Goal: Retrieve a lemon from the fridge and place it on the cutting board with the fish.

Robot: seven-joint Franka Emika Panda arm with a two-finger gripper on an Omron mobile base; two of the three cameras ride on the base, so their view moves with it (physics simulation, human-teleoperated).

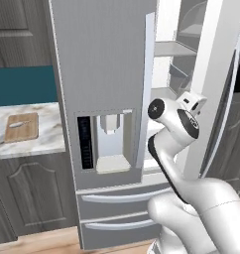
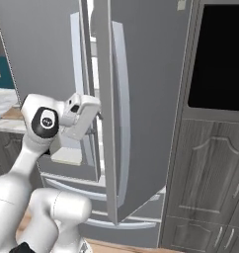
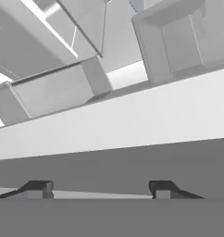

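Fridge: the tall grey French-door fridge [image 1: 104,74] has its left door, with the dispenser recess, shut, and its right door swung open; the white interior with shelves shows at the far right of the left base view.
Right base view: the open grey door [image 2: 136,113] stands at an angle, its broad outer face in view, with its long pale handle, and a dark wood-grain cabinet [image 2: 210,183] with a black panel above it is to the right.
Left base view: a marble-topped bench [image 1: 28,131] on the left carries the light-brown wooden rectangular cutting board [image 1: 22,127], with the small silvery-white fish [image 1: 15,125] lying on it.
Claw: the claw [image 3: 100,190] has its two dark tips well apart, released, nothing between them; it points at white shelf surfaces and door bins inside the fridge.
Lemon: I cannot tell where it is.
Bins: the grey door bins [image 3: 178,41] look empty from this angle.
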